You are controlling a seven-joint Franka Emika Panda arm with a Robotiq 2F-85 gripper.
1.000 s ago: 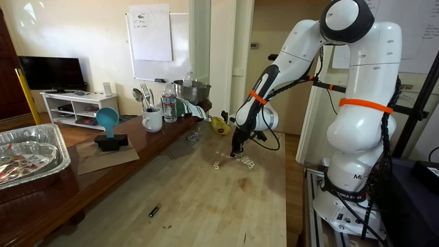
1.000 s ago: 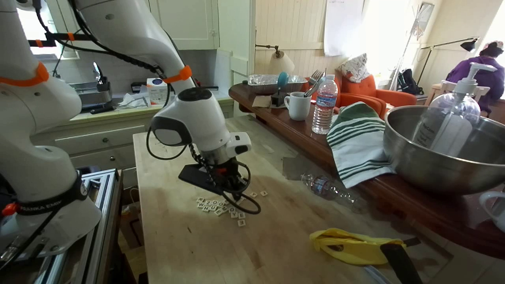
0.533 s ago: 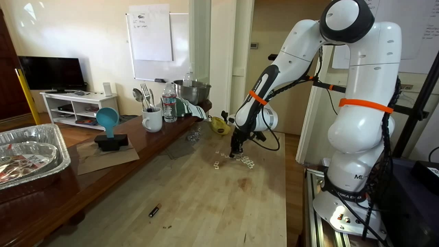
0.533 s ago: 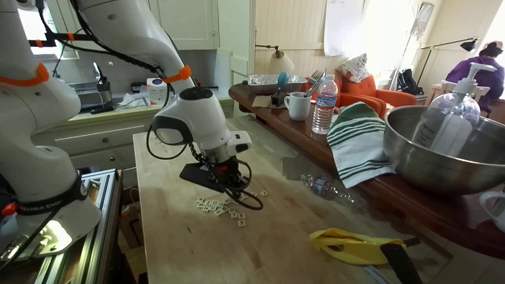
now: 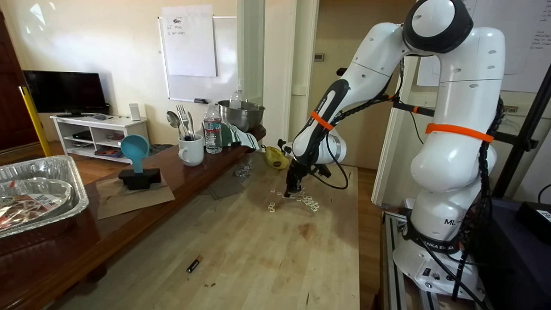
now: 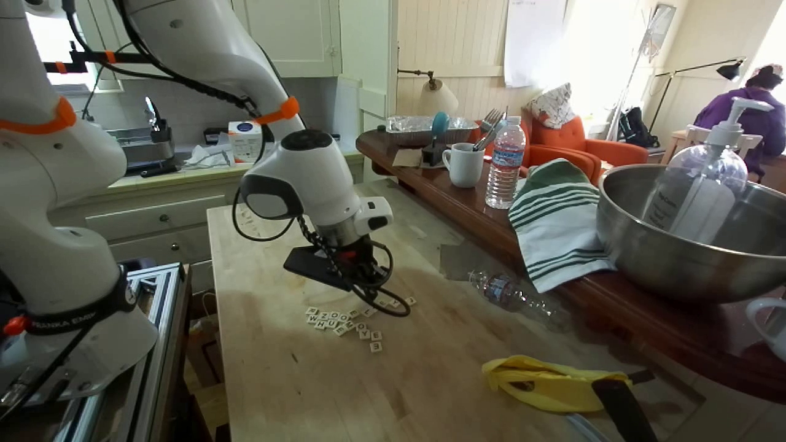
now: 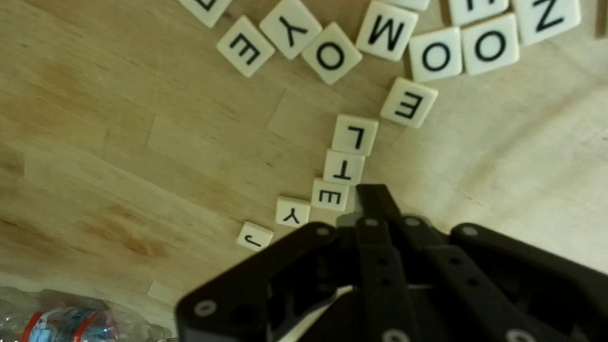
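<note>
My gripper (image 7: 374, 195) is shut in the wrist view, its fingertips together with nothing visible between them. Its tip is right beside a cream letter tile E (image 7: 331, 194); I cannot tell whether they touch. That tile lies in a slanting row with T (image 7: 344, 167), L (image 7: 355, 135), Y (image 7: 292, 212) and J (image 7: 255, 236). Another E tile (image 7: 409, 102) lies above the row, near a larger tile cluster with M (image 7: 387, 31) and O (image 7: 436, 55). In both exterior views the gripper (image 5: 291, 193) (image 6: 371, 288) is low over the tabletop among the tiles (image 5: 310, 202) (image 6: 334, 319).
A clear plastic bottle (image 6: 503, 291) lies on the tabletop beside the raised dark wooden ledge (image 6: 424, 178). A yellow bag (image 6: 546, 383) and a battery (image 5: 194, 264) are also on the tabletop. The ledge carries a mug (image 6: 465, 164), an upright bottle (image 6: 506, 162) and a steel bowl (image 6: 694, 245).
The gripper has moved slightly toward the ledge, along the tile row, and a little up in an exterior view. More tiles show behind it. The other objects stay put.
</note>
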